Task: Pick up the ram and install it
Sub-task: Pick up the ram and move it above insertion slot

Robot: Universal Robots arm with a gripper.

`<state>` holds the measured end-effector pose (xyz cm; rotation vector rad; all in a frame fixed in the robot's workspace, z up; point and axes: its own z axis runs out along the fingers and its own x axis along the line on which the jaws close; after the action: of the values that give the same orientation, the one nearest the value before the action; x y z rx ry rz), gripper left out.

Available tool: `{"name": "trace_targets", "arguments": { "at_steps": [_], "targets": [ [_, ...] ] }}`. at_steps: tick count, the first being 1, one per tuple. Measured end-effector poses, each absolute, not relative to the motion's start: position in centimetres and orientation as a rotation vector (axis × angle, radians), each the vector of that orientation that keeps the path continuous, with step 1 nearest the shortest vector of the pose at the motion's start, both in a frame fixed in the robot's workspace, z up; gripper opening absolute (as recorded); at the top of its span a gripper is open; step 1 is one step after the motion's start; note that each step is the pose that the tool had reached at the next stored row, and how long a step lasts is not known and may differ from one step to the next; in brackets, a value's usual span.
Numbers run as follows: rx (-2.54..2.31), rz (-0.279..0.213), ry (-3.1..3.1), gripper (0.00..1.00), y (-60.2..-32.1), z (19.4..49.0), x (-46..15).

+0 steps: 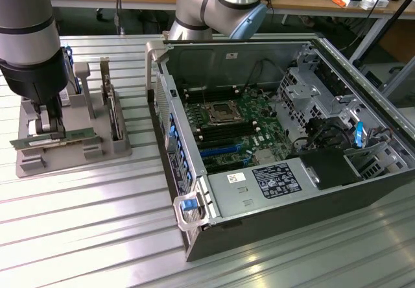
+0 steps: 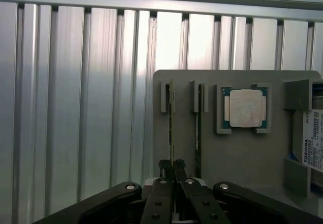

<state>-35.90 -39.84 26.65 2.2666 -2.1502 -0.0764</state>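
The hand [image 1: 50,127] is closed on the ram [image 1: 57,139], and its fingers pinch the thin green stick from above. The ram stands on its edge at the gray holder [image 1: 120,148] on the bench [image 1: 78,223], on the exterior view's left of the open computer case [image 1: 279,233].

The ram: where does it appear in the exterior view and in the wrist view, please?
Exterior view: the ram lies lengthwise at the exterior view's left, on the grey holder, under the gripper.
Wrist view: the ram stands edge-on, pinched between the gripper's fingertips.
Shared landmark: the grey holder.
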Motion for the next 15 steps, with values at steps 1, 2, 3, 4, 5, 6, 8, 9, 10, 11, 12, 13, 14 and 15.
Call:
{"name": "trace_targets", "arguments": {
  "at_steps": [1, 2, 3, 4, 5, 6, 8, 9, 10, 11, 12, 13, 14, 15],
  "targets": [
    [2.267, -0.076, -2.150, 0.12, -39.84, 26.73, -35.90],
    [2.267, -0.076, -2.150, 0.12, -39.84, 26.77, -35.90],
    [2.267, -0.076, -2.150, 0.12, -39.84, 26.82, -35.90],
    [2.267, -0.076, -2.150, 0.12, -39.84, 26.89, -35.90],
    [2.267, -0.076, -2.150, 0.12, -39.84, 26.99, -35.90],
    [2.267, -0.076, -2.150, 0.12, -39.84, 27.02, -35.90],
    [2.267, -0.076, -2.150, 0.12, -39.84, 27.11, -35.90],
    [2.267, -0.076, -2.150, 0.12, -39.84, 27.18, -35.90],
    [2.267, -0.076, -2.150, 0.12, -39.84, 27.23, -35.89],
    [2.267, -0.076, -2.150, 0.12, -39.84, 27.26, -35.90],
    [2.267, -0.076, -2.150, 0.12, -39.84, 27.29, -35.90],
    [2.267, -0.076, -2.150, 0.12, -39.84, 27.35, -35.90],
    [2.267, -0.076, -2.150, 0.12, -39.84, 27.39, -35.90],
    [2.267, -0.077, -2.150, 0.12, -39.84, 27.48, -35.90]
  ]
}}
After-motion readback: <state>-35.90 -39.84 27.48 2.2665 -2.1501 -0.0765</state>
